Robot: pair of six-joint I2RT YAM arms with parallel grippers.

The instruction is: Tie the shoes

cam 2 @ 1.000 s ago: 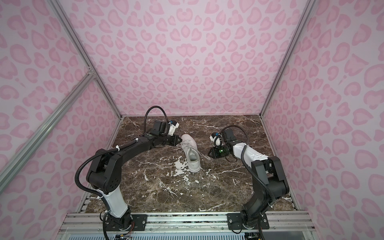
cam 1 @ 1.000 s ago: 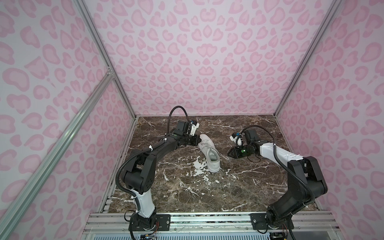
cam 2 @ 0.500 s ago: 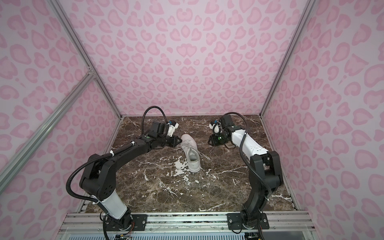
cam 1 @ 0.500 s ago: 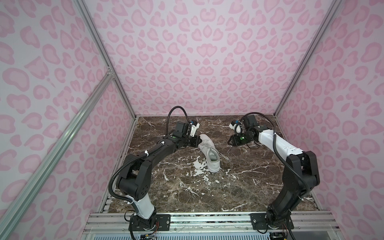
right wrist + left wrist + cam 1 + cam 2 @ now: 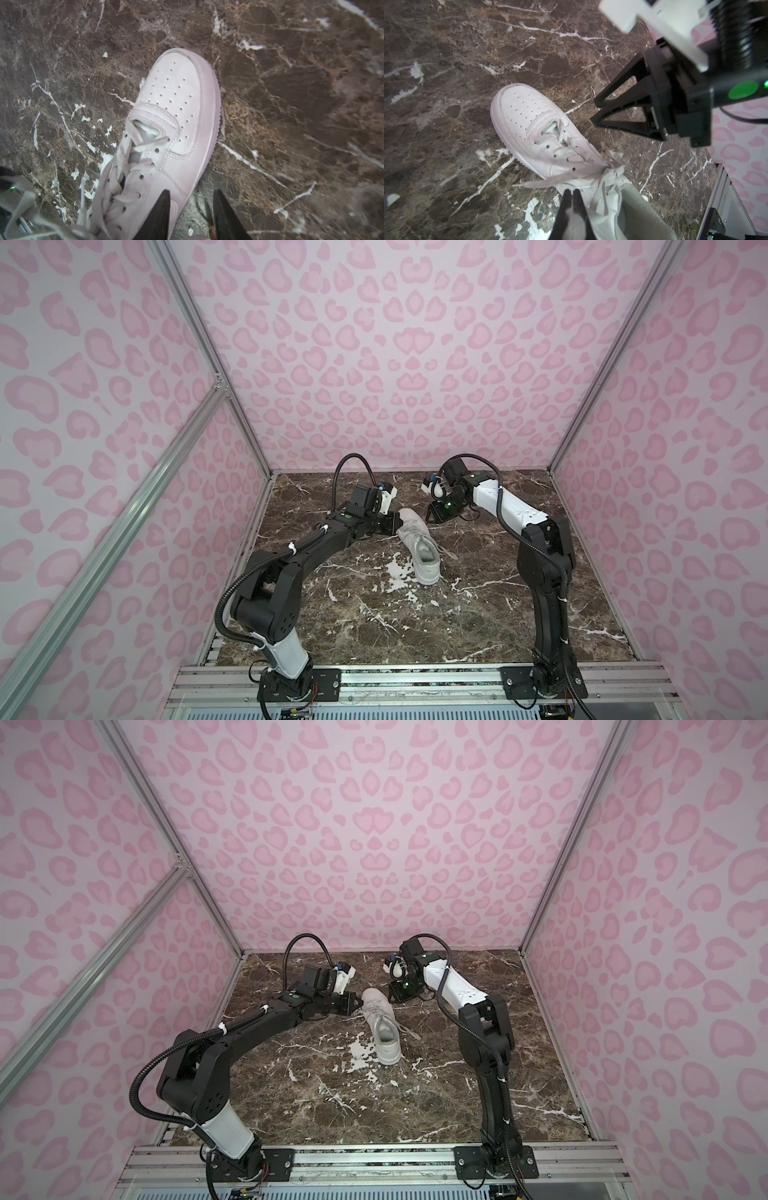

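Note:
The shoe [image 5: 419, 547] [image 5: 383, 1029], an all-white low-top sneaker, lies mid-table with its toe toward the back wall. Its flat laces [image 5: 560, 178] hang loose. One end trails on the marble to the shoe's right [image 5: 449, 552]. My left gripper [image 5: 398, 524] [image 5: 360, 1004] [image 5: 572, 191] is shut, its tips above the shoe's left side. A pale blur sits between its fingers and I cannot identify it. My right gripper [image 5: 433, 519] [image 5: 394, 997] [image 5: 191, 190] [image 5: 592, 111] hovers open just right of the toe [image 5: 176, 93]. One finger [image 5: 164, 203] is over the shoe's edge.
The dark brown marble tabletop [image 5: 415, 626] has white veins and a white patch [image 5: 397, 574] left of the heel. Pink-patterned walls [image 5: 395, 364] close in the back and both sides. An aluminium rail [image 5: 415, 680] with the arm bases runs along the front.
My right gripper has swung from the shoe's right side toward the back and left, ending beside the toe. The left gripper stays shut above the shoe, which has not moved.

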